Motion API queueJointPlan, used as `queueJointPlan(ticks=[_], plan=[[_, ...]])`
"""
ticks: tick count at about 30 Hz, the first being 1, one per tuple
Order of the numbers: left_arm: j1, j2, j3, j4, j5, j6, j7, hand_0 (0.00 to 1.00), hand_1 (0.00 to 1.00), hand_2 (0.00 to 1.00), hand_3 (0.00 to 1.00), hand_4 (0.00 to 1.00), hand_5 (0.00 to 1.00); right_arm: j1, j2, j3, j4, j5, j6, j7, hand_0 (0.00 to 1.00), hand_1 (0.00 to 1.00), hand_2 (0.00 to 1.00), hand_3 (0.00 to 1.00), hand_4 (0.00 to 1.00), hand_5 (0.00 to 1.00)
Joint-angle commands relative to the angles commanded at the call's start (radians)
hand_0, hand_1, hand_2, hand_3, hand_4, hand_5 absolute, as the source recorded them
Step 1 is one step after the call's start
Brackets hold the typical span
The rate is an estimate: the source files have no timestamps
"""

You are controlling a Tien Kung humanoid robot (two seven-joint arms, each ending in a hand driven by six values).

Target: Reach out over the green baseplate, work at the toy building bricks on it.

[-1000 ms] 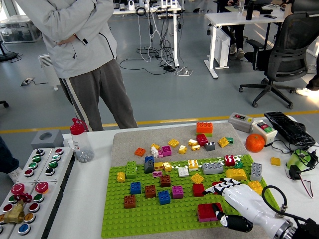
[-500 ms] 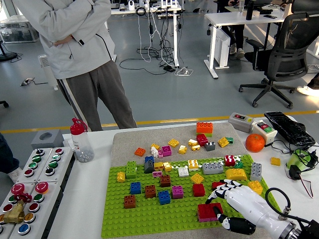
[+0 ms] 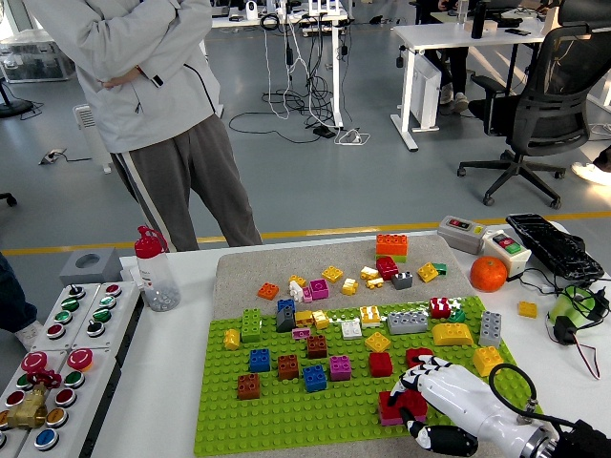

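The right robot hand (image 3: pixel 412 408) sits low on the green baseplate (image 3: pixel 286 415) near its front right corner, fingers curled around a big red brick (image 3: pixel 393 408). Most other bricks crowd the plate's back half, so the front left stretch is bare studs. A person (image 3: pixel 153 105) stands beyond the desk (image 3: pixel 167 382).

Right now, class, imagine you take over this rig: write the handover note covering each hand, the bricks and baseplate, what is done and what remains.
Right hand: over the green baseplate's near right corner, fingers curled onto the large red brick; a firm grasp cannot be confirmed.
Left hand: not in view.
Bricks: several stand pressed on the baseplate; loose ones lie on the grey mat behind it.
Done: reach made, contact with the red brick.
Left: finish working that brick.
The person stands behind the table, arms folded.
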Motion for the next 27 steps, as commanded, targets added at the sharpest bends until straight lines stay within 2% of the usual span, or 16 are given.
queueJointPlan(ticks=[23, 24, 27], plan=[[0.007, -0.001, 0.001, 0.0, 0.004, 0.0, 0.004, 0.663, 0.608, 0.557, 0.444, 0.24, 0.998, 0.006, 0.015, -0.022, -0.019, 0.007, 0.036, -0.031, 0.912, 0.767, 0.67, 0.582, 0.296, 0.303], [0.008, -0.001, 0.001, 0.0, 0.004, 0.0, 0.004, 0.663, 0.608, 0.557, 0.443, 0.24, 0.998, 0.006, 0.015, -0.022, -0.019, 0.007, 0.037, -0.031, 0.912, 0.767, 0.67, 0.58, 0.268, 0.274], [0.009, -0.001, 0.001, 0.0, 0.004, 0.0, 0.005, 0.663, 0.608, 0.557, 0.443, 0.24, 0.998, 0.007, 0.016, -0.025, -0.02, 0.009, 0.039, -0.032, 0.912, 0.767, 0.67, 0.58, 0.268, 0.274]])
